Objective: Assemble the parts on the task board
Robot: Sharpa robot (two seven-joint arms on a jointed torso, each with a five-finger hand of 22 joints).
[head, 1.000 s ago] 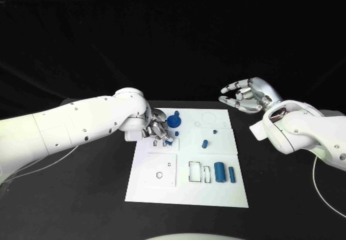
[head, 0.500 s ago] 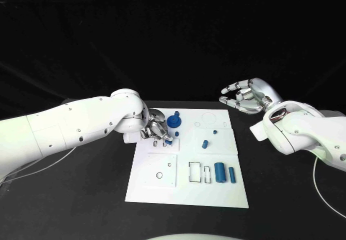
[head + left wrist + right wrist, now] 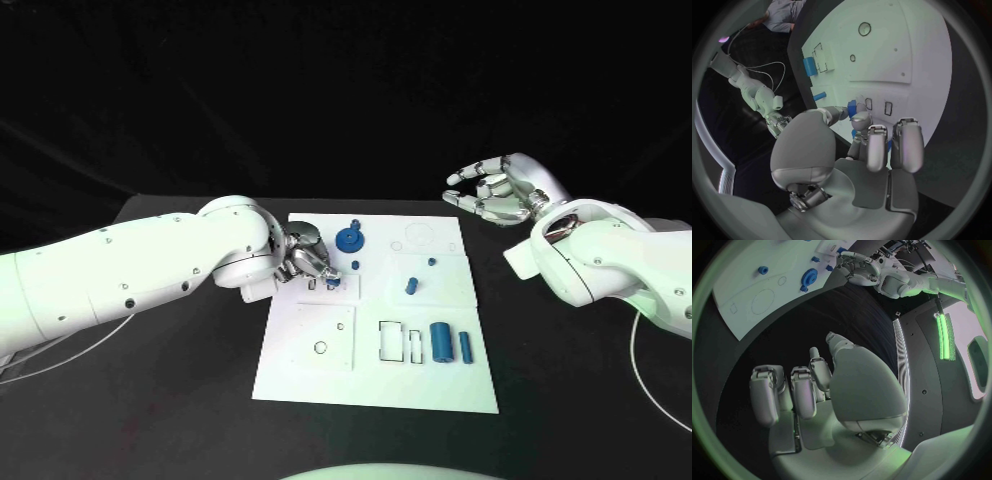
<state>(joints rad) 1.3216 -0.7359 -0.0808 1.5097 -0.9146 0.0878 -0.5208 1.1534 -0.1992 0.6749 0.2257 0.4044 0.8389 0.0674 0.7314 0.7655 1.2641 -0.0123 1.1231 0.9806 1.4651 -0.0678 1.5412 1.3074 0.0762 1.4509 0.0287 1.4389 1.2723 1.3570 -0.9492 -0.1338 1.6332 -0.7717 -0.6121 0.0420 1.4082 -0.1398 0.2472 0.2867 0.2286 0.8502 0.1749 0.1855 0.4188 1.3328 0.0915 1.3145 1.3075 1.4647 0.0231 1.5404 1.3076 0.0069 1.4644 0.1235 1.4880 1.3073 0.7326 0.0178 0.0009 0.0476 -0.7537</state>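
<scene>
Black bench (image 3: 173, 400), white task board (image 3: 325, 375) in the middle
My left hand (image 3: 306, 258) pinches a small blue part (image 3: 335, 283) on the board; my right hand (image 3: 495, 190) hangs beside it, fingers curled, holding nothing

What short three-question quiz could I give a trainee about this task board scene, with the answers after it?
1. True or false: the right robot hand is pressing a part into the task board.
2. Which robot hand is down at the board, its fingers at a small blue part? A) left B) right
3. Fill in: the blue gear stands near the board's ___ edge, far or near from the robot.

Key:
1. False. It is raised off to the side of the board, holding nothing.
2. A, the left robot hand.
3. Far.
</scene>
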